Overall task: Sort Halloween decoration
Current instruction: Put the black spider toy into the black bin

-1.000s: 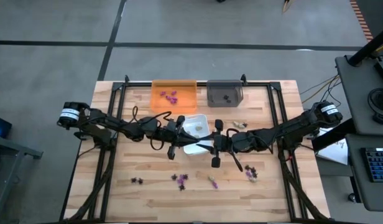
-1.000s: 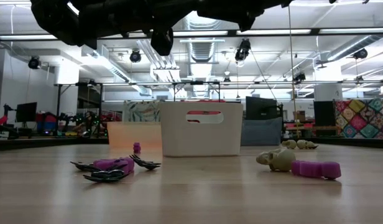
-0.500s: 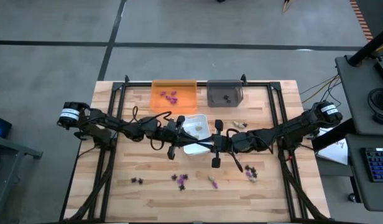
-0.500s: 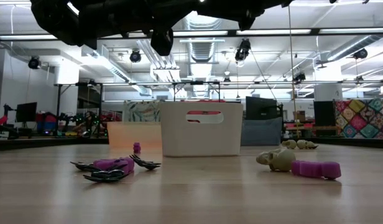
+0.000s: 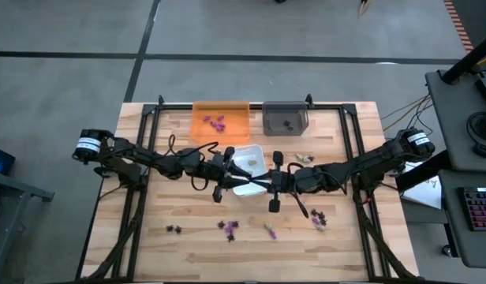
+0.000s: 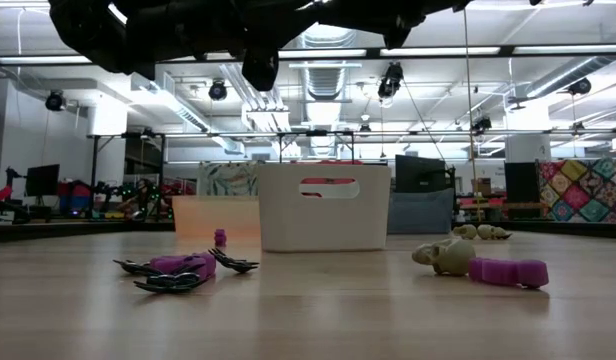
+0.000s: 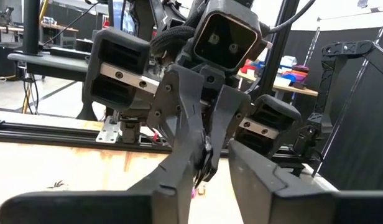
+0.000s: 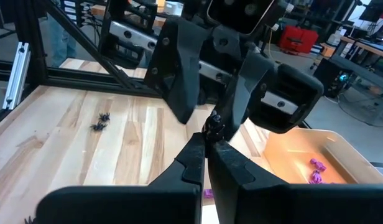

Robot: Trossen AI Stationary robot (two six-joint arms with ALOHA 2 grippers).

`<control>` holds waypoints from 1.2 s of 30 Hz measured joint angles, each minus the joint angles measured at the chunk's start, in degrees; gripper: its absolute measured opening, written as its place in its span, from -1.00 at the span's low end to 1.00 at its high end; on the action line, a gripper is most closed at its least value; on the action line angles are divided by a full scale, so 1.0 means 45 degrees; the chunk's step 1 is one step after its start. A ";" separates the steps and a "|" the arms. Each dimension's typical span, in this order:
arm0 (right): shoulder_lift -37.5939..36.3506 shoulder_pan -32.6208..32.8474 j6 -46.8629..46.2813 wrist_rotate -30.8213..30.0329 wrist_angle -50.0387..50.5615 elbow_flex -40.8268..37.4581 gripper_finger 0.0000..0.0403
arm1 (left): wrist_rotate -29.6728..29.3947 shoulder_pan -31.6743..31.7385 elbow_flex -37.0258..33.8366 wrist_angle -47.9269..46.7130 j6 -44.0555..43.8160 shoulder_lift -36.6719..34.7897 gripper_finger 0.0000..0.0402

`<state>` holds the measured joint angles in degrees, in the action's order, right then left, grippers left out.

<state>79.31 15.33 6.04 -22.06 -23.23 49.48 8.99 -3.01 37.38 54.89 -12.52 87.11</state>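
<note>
My two grippers meet tip to tip in mid-air over the near edge of the white tray (image 5: 252, 155). My right gripper (image 8: 207, 148) is shut on a tiny black Halloween decoration piece (image 8: 213, 127), which also shows in the left wrist view (image 7: 206, 163). My left gripper (image 7: 214, 173) faces it and is open, one finger on each side of the piece. In the high view the left gripper (image 5: 241, 179) and the right gripper (image 5: 256, 183) almost touch. More purple, black and beige pieces lie loose on the table. My right gripper pinches the black piece (image 8: 212, 130) between its two fingertips. The fingers lie level and come from the table's right. The piece sticks out past the fingertips, lifted clear of the table and the tray.
An orange tray (image 5: 221, 110) with purple pieces and a grey tray (image 5: 285, 110) with a black piece stand at the far edge. Loose pieces lie near the front: black (image 5: 174, 229), purple and black (image 5: 229, 227), purple (image 5: 270, 231), black (image 5: 318, 219). Beige ones (image 5: 304, 158) lie right of the white tray.
</note>
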 joint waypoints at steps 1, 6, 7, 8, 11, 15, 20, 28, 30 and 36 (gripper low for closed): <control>-0.0017 0.0000 -0.0004 0.0000 0.0000 0.0002 -0.96 | 0.0000 0.0000 -0.0004 -0.0098 0.0002 0.0000 -0.51; -0.0177 0.0000 -0.0005 -0.0005 0.0098 -0.0002 -0.96 | 0.0000 0.0024 -0.0006 -0.0988 0.0320 0.0000 -0.35; -0.0214 -0.0003 -0.0002 -0.0008 0.0122 0.0003 -0.96 | 0.0001 0.0024 -0.0008 -0.1227 0.0335 0.0000 -0.33; -0.0266 -0.0019 0.0000 -0.0012 0.0144 -0.0002 -0.96 | 0.0003 0.0040 -0.0008 -0.1502 0.0336 0.0000 -0.31; -0.0518 -0.0191 -0.0005 -0.0094 0.0481 0.0003 -0.96 | 0.0000 0.0063 -0.0004 -0.2338 0.0333 -0.0036 -0.27; -0.0906 -0.0948 -0.0416 -0.0477 0.2459 0.0432 -0.96 | 0.0005 0.0063 -0.0004 -0.3279 0.0273 -0.0204 -0.26; -0.1055 -0.2711 -0.1153 -0.0792 0.6500 0.1623 -0.96 | 0.0003 0.0063 -0.0004 -0.4025 0.0196 -0.0625 -0.26; -0.0259 -0.6725 -0.1420 -0.0064 1.0648 0.2777 -0.96 | 0.0002 0.0063 -0.0004 -0.4313 0.0191 -0.1283 -0.26; -0.0009 -0.7916 -0.1375 0.0819 1.0874 0.2879 -0.96 | 0.0000 0.0058 0.0004 -0.4325 0.0191 -0.1297 -0.26; 0.1249 -1.1034 -0.1625 0.4007 1.1161 0.3175 -0.96 | 0.0000 0.0058 0.0011 -0.4327 0.0186 -0.1297 -0.26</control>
<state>84.93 -34.32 -1.27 -4.03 26.99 63.77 8.99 -2.74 37.43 35.42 -11.68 81.28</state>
